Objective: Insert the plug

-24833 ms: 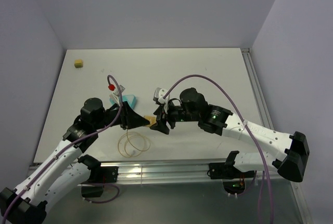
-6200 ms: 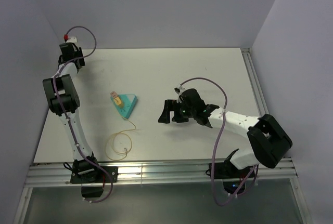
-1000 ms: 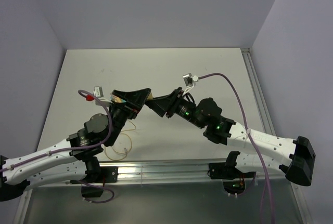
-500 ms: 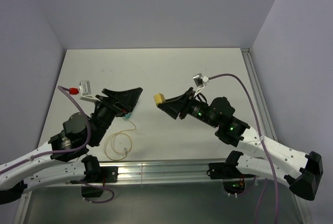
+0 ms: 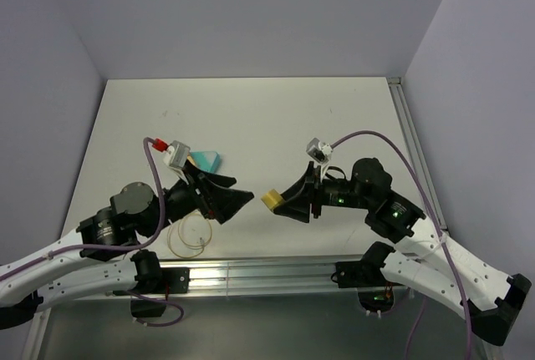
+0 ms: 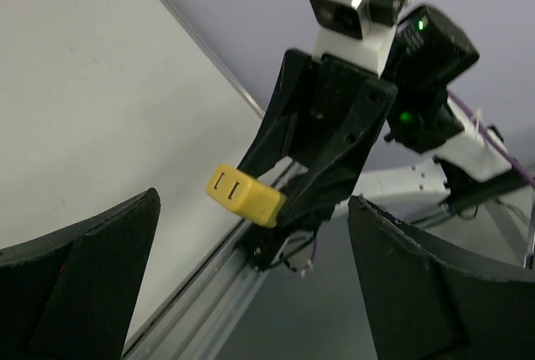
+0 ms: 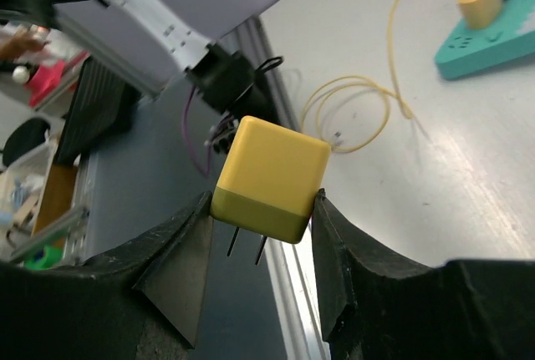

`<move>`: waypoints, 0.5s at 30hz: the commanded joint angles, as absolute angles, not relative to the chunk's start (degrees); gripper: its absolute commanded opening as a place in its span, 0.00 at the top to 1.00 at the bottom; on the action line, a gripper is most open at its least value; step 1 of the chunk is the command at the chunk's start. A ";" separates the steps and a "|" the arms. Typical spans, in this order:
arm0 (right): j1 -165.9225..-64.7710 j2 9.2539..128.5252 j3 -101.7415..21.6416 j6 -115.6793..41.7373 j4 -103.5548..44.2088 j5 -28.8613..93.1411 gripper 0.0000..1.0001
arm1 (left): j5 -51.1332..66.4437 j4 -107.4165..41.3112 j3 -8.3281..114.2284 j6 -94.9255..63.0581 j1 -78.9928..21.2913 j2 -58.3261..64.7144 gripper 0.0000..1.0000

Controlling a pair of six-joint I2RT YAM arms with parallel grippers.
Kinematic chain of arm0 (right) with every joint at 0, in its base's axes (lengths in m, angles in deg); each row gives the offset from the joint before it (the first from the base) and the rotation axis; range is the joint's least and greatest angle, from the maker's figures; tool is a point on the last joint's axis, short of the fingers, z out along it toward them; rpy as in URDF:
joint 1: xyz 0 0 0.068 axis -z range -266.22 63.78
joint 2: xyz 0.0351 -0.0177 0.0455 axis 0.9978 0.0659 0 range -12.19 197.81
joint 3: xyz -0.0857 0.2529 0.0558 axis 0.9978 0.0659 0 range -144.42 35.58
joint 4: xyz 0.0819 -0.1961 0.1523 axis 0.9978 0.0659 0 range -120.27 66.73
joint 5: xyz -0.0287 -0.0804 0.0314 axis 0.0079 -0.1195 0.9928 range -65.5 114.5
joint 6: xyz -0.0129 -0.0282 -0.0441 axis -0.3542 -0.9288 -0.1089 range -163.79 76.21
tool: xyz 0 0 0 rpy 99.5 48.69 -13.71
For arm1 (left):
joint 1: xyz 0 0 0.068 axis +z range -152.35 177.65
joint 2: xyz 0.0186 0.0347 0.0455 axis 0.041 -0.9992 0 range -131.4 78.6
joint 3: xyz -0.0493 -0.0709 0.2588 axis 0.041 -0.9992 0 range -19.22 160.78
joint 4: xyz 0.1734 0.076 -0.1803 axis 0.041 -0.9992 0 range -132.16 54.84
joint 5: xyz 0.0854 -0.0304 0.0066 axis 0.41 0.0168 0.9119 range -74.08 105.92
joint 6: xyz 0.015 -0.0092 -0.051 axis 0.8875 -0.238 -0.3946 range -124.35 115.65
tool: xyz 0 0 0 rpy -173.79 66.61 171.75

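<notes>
The plug [image 7: 481, 1], a small yellow connector on a thin pale-yellow cable [image 7: 351, 109], sits in the teal block [image 7: 493, 38] at the right wrist view's top right. My right gripper [image 7: 259, 201] is shut on a separate yellow cube [image 7: 272, 178] with two metal prongs pointing down. It holds the cube [image 5: 272, 200] in the air over the table's near edge. My left gripper [image 5: 238, 197] faces it, open and empty, a short gap away. Between the left fingers [image 6: 84, 276] I see the cube [image 6: 245, 195]. The teal block [image 5: 206, 160] is partly hidden behind the left wrist.
The cable loop [image 5: 191, 235] lies on the white table [image 5: 251, 109] just in front of the left arm. A metal rail [image 5: 251, 272] runs along the near edge. Walls close in the table at the back and on both sides.
A second ago both grippers met at the cube. They have since parted and swung toward the near edge, the cube staying in the right gripper.
</notes>
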State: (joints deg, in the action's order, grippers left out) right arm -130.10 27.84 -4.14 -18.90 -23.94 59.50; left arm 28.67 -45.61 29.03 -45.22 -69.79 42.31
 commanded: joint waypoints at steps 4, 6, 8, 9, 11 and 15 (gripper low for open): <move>-129.90 25.95 -4.67 -22.87 -22.27 72.12 1.00 | 13.30 -47.12 25.17 -42.93 -70.03 45.55 0.01; -129.90 26.65 -4.32 -22.96 -22.62 73.27 1.00 | 10.75 -45.28 23.24 -43.55 -70.03 46.95 0.00; -130.08 27.09 -3.97 -22.43 -23.84 74.59 1.00 | 8.55 -43.78 21.75 -43.20 -70.03 47.49 0.00; -130.08 27.18 -3.88 -22.25 -24.29 75.21 1.00 | 6.97 -43.16 21.39 -43.11 -70.03 47.49 0.00; -130.69 27.62 -3.88 -22.08 -25.16 76.26 1.00 | 2.22 -40.88 20.69 -42.50 -70.03 46.53 0.01; -131.83 27.89 -4.05 -21.37 -26.93 77.93 1.00 | -0.87 -37.54 19.37 -43.29 -70.03 44.85 0.03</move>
